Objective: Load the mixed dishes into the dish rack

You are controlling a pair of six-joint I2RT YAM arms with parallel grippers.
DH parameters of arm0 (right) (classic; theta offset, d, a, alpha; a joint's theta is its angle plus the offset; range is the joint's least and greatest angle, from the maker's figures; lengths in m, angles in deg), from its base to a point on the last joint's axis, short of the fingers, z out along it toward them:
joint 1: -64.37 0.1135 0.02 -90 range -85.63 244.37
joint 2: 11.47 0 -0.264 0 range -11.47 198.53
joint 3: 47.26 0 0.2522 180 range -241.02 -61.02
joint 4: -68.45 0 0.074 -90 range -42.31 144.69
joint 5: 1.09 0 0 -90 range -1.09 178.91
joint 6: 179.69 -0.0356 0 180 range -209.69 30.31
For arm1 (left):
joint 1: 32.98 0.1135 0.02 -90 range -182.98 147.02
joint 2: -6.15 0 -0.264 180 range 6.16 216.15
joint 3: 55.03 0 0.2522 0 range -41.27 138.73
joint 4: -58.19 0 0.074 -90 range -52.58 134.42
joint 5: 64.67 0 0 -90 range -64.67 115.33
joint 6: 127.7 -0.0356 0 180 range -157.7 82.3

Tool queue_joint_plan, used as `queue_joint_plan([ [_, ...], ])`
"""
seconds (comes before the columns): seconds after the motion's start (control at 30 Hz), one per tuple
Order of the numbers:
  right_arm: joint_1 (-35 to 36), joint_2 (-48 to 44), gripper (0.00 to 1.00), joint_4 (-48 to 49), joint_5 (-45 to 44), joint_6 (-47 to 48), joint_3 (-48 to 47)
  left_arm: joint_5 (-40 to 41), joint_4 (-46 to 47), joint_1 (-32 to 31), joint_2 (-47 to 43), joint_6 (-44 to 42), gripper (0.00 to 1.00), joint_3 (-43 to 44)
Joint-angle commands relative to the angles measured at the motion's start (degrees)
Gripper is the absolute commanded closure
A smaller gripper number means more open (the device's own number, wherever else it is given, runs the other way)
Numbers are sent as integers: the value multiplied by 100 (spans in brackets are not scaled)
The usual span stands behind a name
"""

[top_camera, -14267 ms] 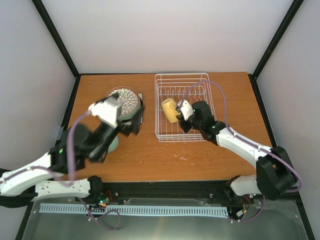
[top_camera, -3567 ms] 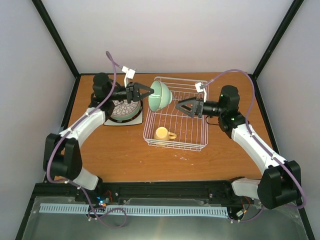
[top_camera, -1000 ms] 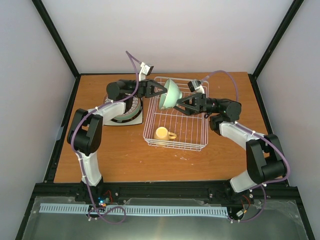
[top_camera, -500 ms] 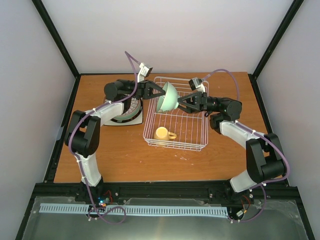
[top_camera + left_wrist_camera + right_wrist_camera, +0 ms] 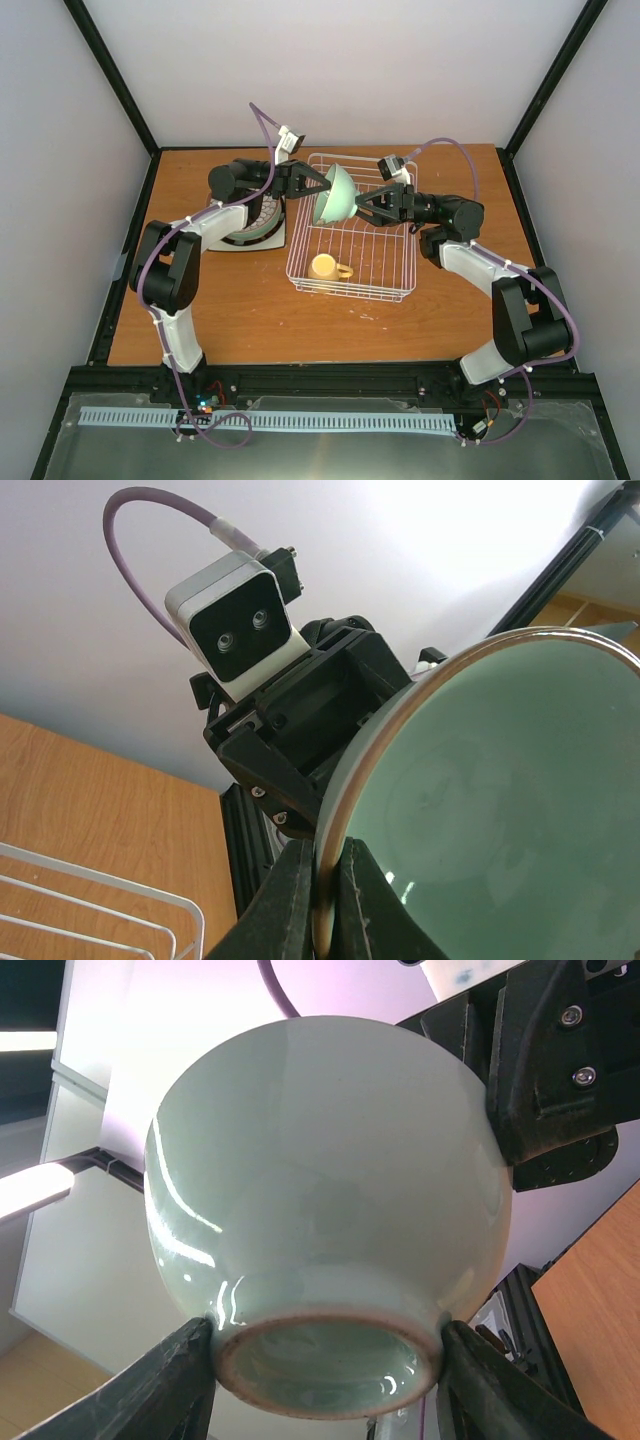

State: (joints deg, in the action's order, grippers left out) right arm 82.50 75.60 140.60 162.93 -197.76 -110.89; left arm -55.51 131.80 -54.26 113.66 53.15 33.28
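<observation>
On the left of the worktop [image 5: 230, 310] a stack of round plates [image 5: 248, 215] sits on one square white plate [image 5: 279, 240]. The left arm crosses over the stack, so the round plates cannot be counted. Just right of the stack, the left gripper [image 5: 318, 185] [image 5: 322, 880] is clenched on the rim of the one mint-green bowl [image 5: 338, 196] [image 5: 500, 800] [image 5: 330, 1180]. One finger is inside the rim and one outside. The bowl hangs in the air on its side above the far left part of the dish rack [image 5: 350, 294]. Its hollow faces left and its foot faces right. On the bowl's right side, the right gripper [image 5: 360, 208] [image 5: 328, 1360] grasps the foot ring, with a finger touching each side of it. Both grippers therefore grasp the same bowl, one from each side. Below them the single white wire rack stands on the worktop, and the only dish in it is one yellow mug [image 5: 322, 266]. The mug lies near the rack's near left corner with its handle pointing right.
</observation>
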Motion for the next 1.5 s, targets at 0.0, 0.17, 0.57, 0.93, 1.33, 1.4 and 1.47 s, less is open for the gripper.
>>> queue_joint_plan([
  [0.0, 80, 6, 97, 1016, -253, 100, -171, 143, 710, -68, 87, -326, 95, 169],
  [0.17, 68, 100, 97, 1016, -382, 143, -89, 87, 516, -69, 89, -479, 88, 178],
  [0.57, -76, 241, 97, 1016, -526, 225, 129, -68, -142, -69, 45, -946, 60, 207],
  [0.93, -225, 206, 97, 1016, -448, 291, 399, -242, -1425, 93, -45, -1807, 49, 300],
  [1.33, -254, 113, 97, 1011, -458, 340, 586, -372, -2287, 514, -93, -2436, 33, 411],
  [1.4, -262, 101, 97, 1020, -450, 340, 615, -404, -2579, 623, -127, -2671, 32, 433],
  [1.47, -313, 85, 97, 1015, -424, 341, 664, -460, -3109, 773, -165, -2965, 31, 537],
])
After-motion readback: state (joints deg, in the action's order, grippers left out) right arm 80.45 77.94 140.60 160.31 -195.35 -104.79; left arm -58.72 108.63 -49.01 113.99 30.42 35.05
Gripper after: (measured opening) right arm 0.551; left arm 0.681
